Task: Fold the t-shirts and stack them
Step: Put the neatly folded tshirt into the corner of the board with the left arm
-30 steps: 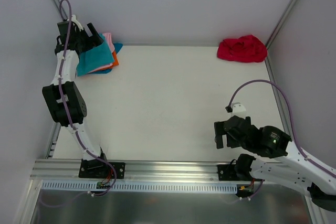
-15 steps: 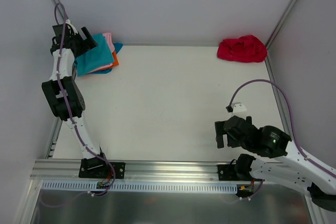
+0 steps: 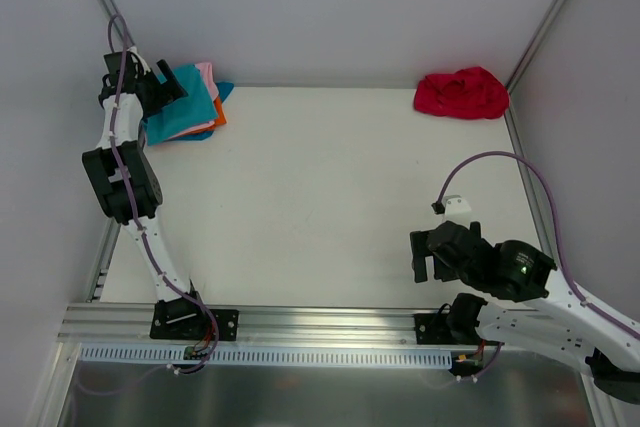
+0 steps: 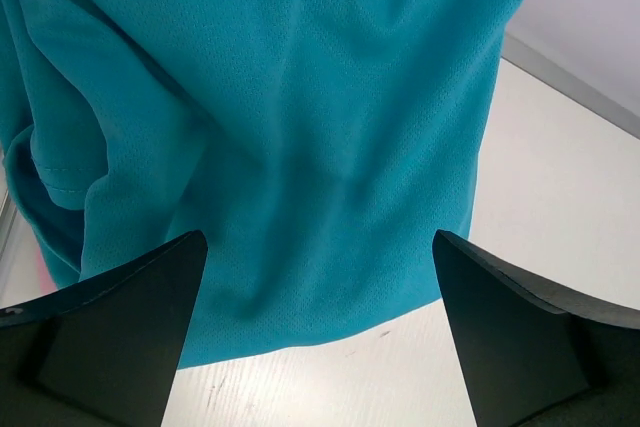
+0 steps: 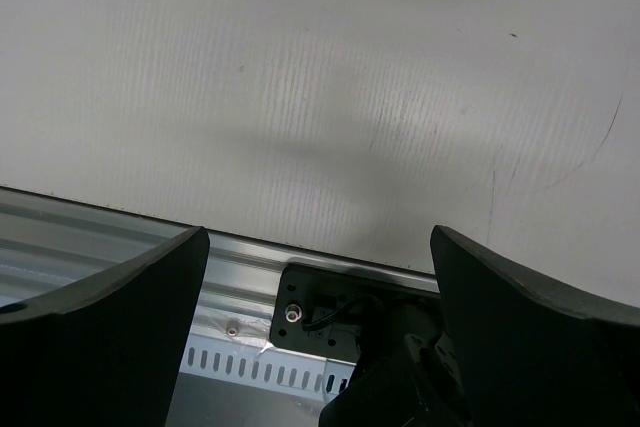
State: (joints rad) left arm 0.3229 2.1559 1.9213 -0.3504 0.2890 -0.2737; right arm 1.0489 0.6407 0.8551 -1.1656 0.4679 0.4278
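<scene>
Two claws: both spread; left claw point(image 4: 318, 237) over teal soft cloth t-shirt point(image 4: 300, 97) topping far-left stack point(image 3: 205, 112), right claw point(image 5: 320, 232) near right.
Red crumpled t-shirt point(image 3: 462, 93): far right, unfolded.
Risk: left claw snags teal cloth, stack slides.

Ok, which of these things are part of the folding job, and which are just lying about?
Job: teal t-shirt, the stack under it, crumpled red t-shirt.
Not job: aluminium rail, purple cable, white connector.
</scene>
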